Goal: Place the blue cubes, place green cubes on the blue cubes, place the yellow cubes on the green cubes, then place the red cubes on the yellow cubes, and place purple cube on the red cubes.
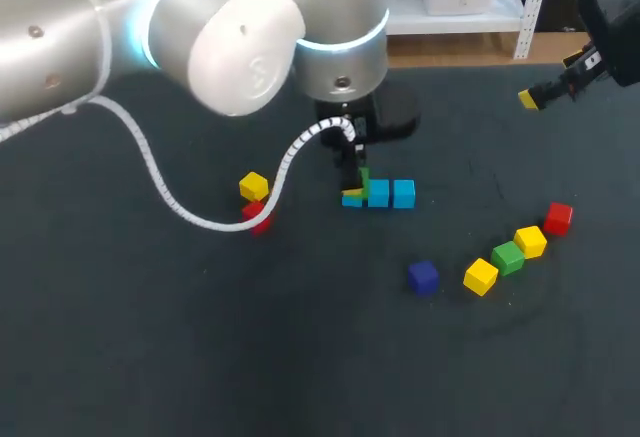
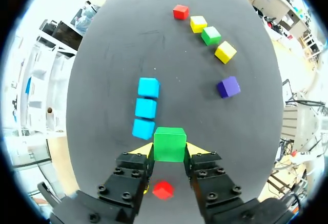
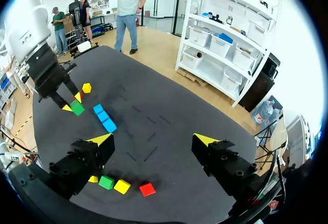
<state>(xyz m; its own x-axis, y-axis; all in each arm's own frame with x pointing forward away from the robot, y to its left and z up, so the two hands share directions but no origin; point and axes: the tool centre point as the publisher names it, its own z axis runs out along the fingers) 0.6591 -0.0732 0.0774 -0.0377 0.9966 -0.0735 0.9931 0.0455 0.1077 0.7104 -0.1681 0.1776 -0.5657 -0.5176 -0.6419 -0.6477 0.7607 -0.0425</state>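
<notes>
At the nine o'clock end of the row of blue cubes (image 1: 390,194), a green cube (image 2: 169,143) is clamped between the left gripper (image 2: 170,150) fingers. The purple cube (image 1: 423,277) lies toward four o'clock. The right gripper (image 3: 154,141), at two o'clock, gapes apart.

Dark surface (image 1: 150,357): three blue cubes (image 2: 146,107) in row; purple cube (image 1: 423,277) alone; yellow-green-yellow-red arc (image 1: 508,257) near it; yellow-red pair (image 1: 254,187) well apart.
</notes>
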